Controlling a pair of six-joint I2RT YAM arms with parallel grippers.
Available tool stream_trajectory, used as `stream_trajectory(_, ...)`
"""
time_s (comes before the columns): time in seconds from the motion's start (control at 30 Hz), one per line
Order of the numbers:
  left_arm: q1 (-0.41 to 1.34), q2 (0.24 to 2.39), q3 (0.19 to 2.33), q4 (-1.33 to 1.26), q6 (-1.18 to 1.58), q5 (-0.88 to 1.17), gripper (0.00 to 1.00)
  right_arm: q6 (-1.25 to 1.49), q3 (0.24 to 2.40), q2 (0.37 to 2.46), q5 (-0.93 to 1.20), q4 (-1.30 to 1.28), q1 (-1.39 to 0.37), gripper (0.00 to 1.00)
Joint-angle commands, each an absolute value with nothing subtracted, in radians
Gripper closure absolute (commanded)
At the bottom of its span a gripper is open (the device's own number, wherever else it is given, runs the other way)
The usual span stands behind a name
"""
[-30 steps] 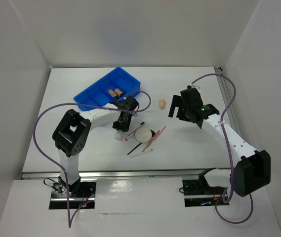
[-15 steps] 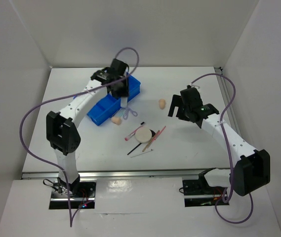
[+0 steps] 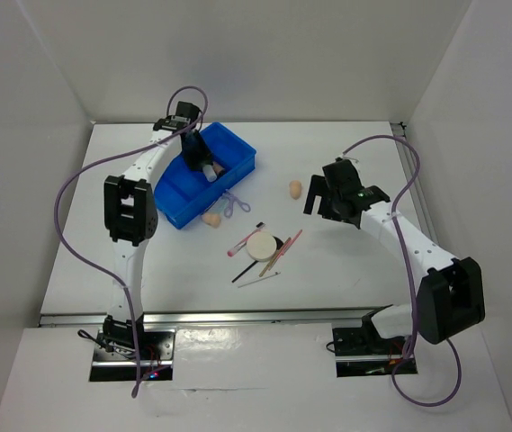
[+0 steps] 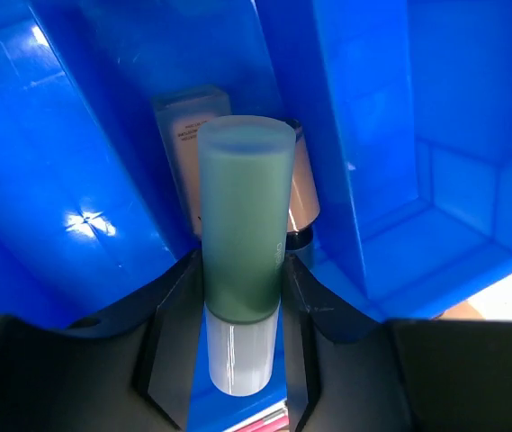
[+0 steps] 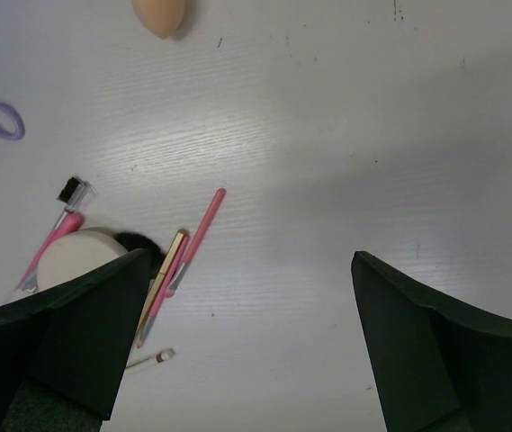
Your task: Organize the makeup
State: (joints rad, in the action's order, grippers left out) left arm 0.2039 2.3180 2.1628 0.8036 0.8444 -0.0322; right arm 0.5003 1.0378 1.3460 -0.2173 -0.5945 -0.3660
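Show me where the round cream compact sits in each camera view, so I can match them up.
Top external: the round cream compact lies mid-table among the brushes and pencils.
Left wrist: not in it; only the blue bin and a tube show.
Right wrist: lower left, partly hidden.
Shared landmark: the beige sponge, up and right of the compact in the top view and at the top edge of the right wrist view.
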Motion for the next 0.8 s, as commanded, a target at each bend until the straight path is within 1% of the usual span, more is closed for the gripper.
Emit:
stream_trajectory(0.0, 0.192, 2.298, 2.181, 0.732, 0.904, 0.031, 0.79, 0.506, 1.071, 1.358, -0.232, -0.568, -0.360, 0.00)
stream_trajectory(0.03, 0.192, 2.315, 2.198, 0.732, 0.904, 0.031, 0.67, 0.506, 1.071, 1.358, -0.232, -0.568, -0.360, 0.00)
stream_trajectory(0.07, 0.192, 2.315, 2.209, 0.732, 0.904, 0.040, 0.57, 0.506, 1.080, 1.358, -0.232, -0.568, -0.360, 0.00)
stream_trajectory(0.1, 0.192, 2.324, 2.209, 0.732, 0.894, 0.040, 0.35, 0.506, 1.080, 1.358, -0.232, -0.568, -0.360, 0.00)
stream_trajectory(0.13, 0.192, 2.324, 2.209, 0.732, 0.894, 0.051, 0.25, 0.506, 1.091, 1.367, -0.232, -0.578, -0.360, 0.00)
stream_trajectory(0.2, 0.192, 2.301, 2.195, 0.709, 0.884, 0.051, 0.13, 0.506, 1.091, 1.367, -0.232, -0.578, -0.360, 0.00)
stream_trajectory(0.3, 0.213, 2.235, 2.181, 0.696, 0.845, 0.061, 0.12, 0.506, 1.091, 1.355, -0.232, -0.578, -0.360, 0.00)
stream_trajectory(0.33, 0.213, 2.196, 2.169, 0.696, 0.836, 0.031, 0.13, 0.506, 1.091, 1.342, -0.232, -0.578, -0.360, 0.00)
stream_trajectory(0.43, 0.253, 2.123, 2.113, 0.707, 0.793, -0.004, 0.22, 0.506, 1.081, 1.321, -0.232, -0.578, -0.360, 0.00)
stream_trajectory(0.47, 0.264, 2.068, 2.091, 0.697, 0.767, -0.020, 0.29, 0.506, 1.072, 1.321, -0.232, -0.578, -0.360, 0.00)
stream_trajectory(0.57, 0.323, 1.991, 2.001, 0.696, 0.712, -0.063, 0.37, 0.506, 1.062, 1.299, -0.232, -0.578, -0.360, 0.00)
stream_trajectory(0.63, 0.394, 1.921, 1.901, 0.696, 0.661, -0.075, 0.40, 0.506, 1.051, 1.278, -0.221, -0.578, -0.360, 0.00)
stream_trajectory(0.7, 0.457, 1.882, 1.827, 0.696, 0.586, -0.152, 0.40, 0.506, 1.042, 1.269, -0.212, -0.569, -0.360, 0.00)
stream_trajectory(0.73, 0.522, 1.870, 1.794, 0.712, 0.568, -0.185, 0.40, 0.506, 1.028, 1.269, -0.212, -0.569, -0.360, 0.00)
stream_trajectory(0.77, 0.552, 1.858, 1.731, 0.730, 0.568, -0.266, 0.38, 0.506, 1.028, 1.259, -0.203, -0.569, -0.360, 0.00)
